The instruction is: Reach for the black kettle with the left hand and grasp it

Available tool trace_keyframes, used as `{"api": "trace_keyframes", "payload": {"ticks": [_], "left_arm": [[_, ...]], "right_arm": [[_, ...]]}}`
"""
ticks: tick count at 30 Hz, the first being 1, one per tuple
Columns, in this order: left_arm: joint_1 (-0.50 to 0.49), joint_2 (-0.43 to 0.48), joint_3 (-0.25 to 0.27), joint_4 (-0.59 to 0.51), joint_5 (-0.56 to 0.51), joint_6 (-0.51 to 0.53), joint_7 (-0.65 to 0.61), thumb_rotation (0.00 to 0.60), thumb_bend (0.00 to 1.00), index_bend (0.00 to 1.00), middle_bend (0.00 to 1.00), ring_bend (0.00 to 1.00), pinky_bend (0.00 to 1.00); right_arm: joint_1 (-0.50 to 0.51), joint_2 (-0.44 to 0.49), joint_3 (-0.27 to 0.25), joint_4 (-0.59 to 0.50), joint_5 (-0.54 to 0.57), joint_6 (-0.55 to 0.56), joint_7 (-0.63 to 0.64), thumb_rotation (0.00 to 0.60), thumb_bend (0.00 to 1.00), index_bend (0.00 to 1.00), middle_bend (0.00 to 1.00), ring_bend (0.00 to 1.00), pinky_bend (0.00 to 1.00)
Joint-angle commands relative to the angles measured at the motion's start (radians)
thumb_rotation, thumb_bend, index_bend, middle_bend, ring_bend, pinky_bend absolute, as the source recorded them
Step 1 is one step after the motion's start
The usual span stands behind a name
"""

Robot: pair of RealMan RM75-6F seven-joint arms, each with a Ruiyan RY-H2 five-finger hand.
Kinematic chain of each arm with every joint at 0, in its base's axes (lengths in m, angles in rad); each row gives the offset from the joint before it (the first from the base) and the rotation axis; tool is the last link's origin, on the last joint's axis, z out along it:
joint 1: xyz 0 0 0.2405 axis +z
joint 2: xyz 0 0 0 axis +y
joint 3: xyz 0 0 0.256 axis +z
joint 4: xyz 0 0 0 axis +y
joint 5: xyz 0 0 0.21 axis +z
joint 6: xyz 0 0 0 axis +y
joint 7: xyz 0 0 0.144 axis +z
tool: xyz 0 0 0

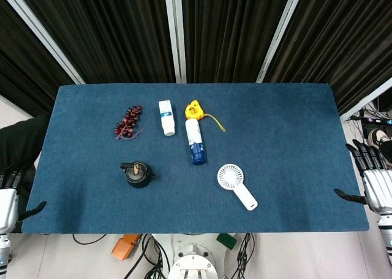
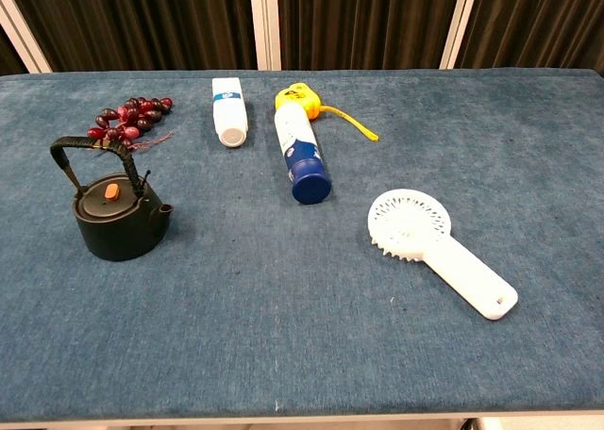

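The black kettle (image 1: 136,174) (image 2: 115,216) stands upright on the blue table (image 1: 288,144), left of centre, with an orange knob on its lid and its handle raised. My left hand (image 1: 8,200) hangs off the table's left edge, well left of the kettle, fingers apart and holding nothing. My right hand (image 1: 372,180) is off the right edge, also spread and empty. Neither hand shows in the chest view.
A bunch of dark red grapes (image 1: 128,122) lies behind the kettle. A white bottle (image 1: 166,117), a blue-and-white bottle (image 1: 195,142), a yellow tape measure (image 1: 195,111) and a white hairbrush lie toward the middle and right.
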Motion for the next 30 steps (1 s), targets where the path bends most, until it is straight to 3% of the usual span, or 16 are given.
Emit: {"api": "trace_keyframes", "payload": {"ticks": [1, 6, 12, 17, 24, 30], "left_arm": [[-0.001, 0.002, 0.003, 0.002, 0.012, -0.007, 0.0, 0.6, 0.11, 0.15, 0.19, 0.1, 0.0], [-0.026, 0.018, 0.002, -0.024, 0.03, -0.046, 0.022, 0.6, 0.11, 0.15, 0.19, 0.1, 0.0], [-0.109, 0.036, -0.035, -0.096, 0.073, -0.115, 0.069, 0.6, 0.11, 0.15, 0.19, 0.1, 0.0], [-0.236, 0.046, -0.09, -0.178, 0.073, -0.26, 0.129, 0.6, 0.11, 0.15, 0.19, 0.1, 0.0], [-0.424, 0.027, -0.161, -0.263, -0.089, -0.532, 0.243, 0.6, 0.11, 0.15, 0.19, 0.11, 0.0], [-0.506, -0.025, -0.178, -0.3, -0.218, -0.602, 0.369, 0.6, 0.1, 0.21, 0.23, 0.18, 0.0]], "right_arm": [[-0.001, -0.001, -0.001, -0.005, 0.003, 0.0, -0.005, 0.6, 0.0, 0.0, 0.03, 0.0, 0.0], [-0.003, 0.005, -0.001, -0.012, 0.007, 0.0, -0.01, 0.6, 0.0, 0.0, 0.03, 0.0, 0.0], [-0.011, 0.015, 0.003, -0.017, 0.001, 0.027, -0.009, 0.6, 0.0, 0.0, 0.03, 0.0, 0.0], [-0.017, 0.024, 0.003, -0.019, -0.003, 0.039, -0.007, 0.6, 0.0, 0.0, 0.03, 0.0, 0.0], [-0.028, 0.036, 0.003, -0.016, 0.005, 0.049, 0.004, 0.6, 0.0, 0.0, 0.03, 0.0, 0.0], [-0.033, 0.039, 0.002, -0.008, 0.014, 0.048, 0.015, 0.6, 0.0, 0.0, 0.03, 0.0, 0.0]]}}
